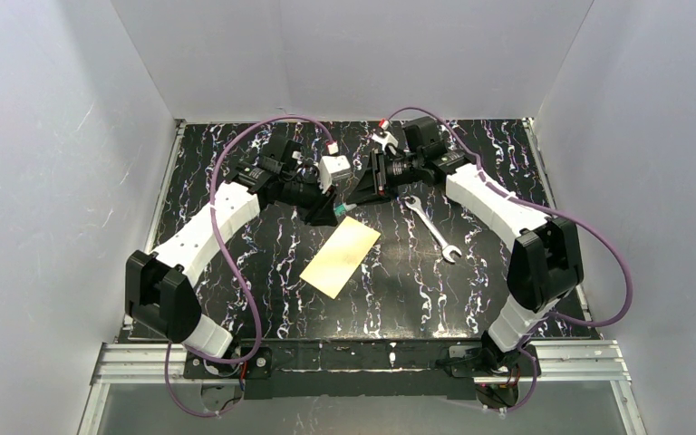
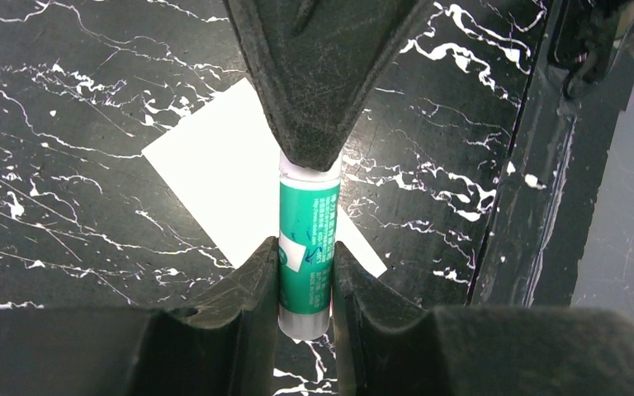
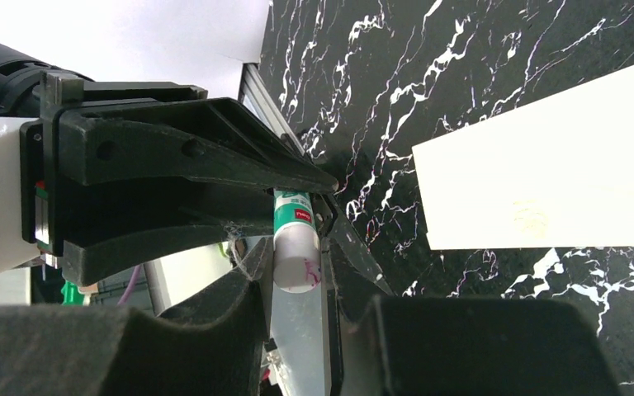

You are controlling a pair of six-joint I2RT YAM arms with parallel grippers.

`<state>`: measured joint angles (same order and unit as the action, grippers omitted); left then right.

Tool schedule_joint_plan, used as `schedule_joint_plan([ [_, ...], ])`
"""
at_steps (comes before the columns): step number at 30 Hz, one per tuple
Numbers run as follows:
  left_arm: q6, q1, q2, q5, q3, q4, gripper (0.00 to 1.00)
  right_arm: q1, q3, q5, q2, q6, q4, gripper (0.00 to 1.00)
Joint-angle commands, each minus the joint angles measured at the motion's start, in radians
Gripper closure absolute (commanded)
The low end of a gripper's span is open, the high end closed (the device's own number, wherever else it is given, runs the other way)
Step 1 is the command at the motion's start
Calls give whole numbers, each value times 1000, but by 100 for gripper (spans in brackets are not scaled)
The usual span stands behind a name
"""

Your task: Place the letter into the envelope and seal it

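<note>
left end effector (image 2: 306, 260) and right end effector (image 3: 295, 276) clamp a glue stick (image 2: 308, 214) in the air above the envelope.

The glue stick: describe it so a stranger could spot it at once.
Over the black marbled table, look just beyond the tan paper, where the two arms' tips meet. The glue stick is pinched between the left gripper and the right gripper: a small green-and-white tube, unlike the flat silver wrench nearby.
</note>
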<state>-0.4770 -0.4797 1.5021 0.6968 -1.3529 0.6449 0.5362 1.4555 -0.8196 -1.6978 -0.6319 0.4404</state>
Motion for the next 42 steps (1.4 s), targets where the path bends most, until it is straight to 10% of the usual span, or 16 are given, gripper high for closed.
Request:
schedule_joint_plan([
  [1, 122, 6, -39, -8, -20, -347, 100, 45, -124, -49, 22, -70, -77, 99],
  [19, 190, -5, 48, 61, -115, -480, 100, 190, -233, -81, -34, -274, -342, 99],
  [42, 510, 96, 126, -58, -245, -700, 100, 293, -171, 62, -103, 45, 75, 99],
])
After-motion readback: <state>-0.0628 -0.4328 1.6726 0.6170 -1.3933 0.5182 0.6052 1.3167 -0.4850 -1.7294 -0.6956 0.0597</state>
